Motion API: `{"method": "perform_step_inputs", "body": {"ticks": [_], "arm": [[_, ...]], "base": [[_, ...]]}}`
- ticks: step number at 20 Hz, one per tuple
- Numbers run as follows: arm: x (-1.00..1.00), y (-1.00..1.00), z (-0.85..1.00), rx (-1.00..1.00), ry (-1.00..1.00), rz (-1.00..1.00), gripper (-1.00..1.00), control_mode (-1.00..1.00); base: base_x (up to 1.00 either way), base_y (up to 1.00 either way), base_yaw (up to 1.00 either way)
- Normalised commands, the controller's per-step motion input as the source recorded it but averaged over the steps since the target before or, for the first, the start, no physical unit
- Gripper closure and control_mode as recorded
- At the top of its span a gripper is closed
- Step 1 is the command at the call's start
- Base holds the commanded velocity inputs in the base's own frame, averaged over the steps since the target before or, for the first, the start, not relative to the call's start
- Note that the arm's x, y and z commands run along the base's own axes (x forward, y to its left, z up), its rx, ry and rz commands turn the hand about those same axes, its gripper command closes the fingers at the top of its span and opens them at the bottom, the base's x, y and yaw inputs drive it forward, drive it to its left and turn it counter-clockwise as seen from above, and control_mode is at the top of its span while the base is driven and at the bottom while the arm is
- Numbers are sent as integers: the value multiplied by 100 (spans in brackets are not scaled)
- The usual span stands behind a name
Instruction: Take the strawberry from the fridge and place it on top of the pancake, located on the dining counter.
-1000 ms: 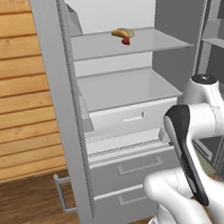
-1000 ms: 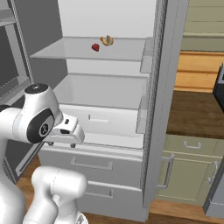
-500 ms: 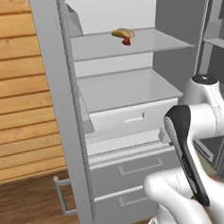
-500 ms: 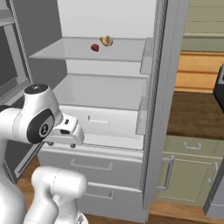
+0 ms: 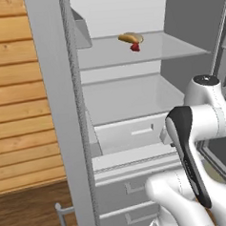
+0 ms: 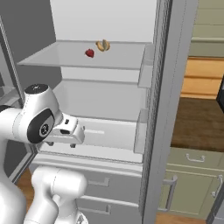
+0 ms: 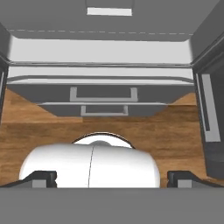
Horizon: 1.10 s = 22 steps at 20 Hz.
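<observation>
I see open room above the glass shelf [image 6: 65, 57]; a bun [image 6: 103, 45] crowds the strawberry [image 6: 89, 53].

a yellow-brown bun [image 5: 130, 37] lies on the upper glass shelf. a wood-plank wall [image 5: 19, 107] stands at left. pale green cabinets [image 6: 192, 183] sit at right.

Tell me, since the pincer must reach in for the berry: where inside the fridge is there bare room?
In the fridge, the upper glass shelf is bare at its front and left. The only crowded spot is near its back, where the strawberry sits close beside a yellow-brown bun. The lower shelf looks bare.
</observation>
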Motion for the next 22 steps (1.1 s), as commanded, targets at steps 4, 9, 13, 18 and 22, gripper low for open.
{"method": "perform_step_inputs", "body": {"ticks": [4,9,13,18,22], "arm": [[0,0,0,0,0,0,-100,100],[0,0,0,0,0,0,-100,100],[0,0,0,0,0,0,-100,100],[0,0,0,0,0,0,-100,100],[0,0,0,0,0,0,-100,100]], "base": [[49,7,0],[42,4,0],[43,5,0],[30,2,0],[17,0,0]]}}
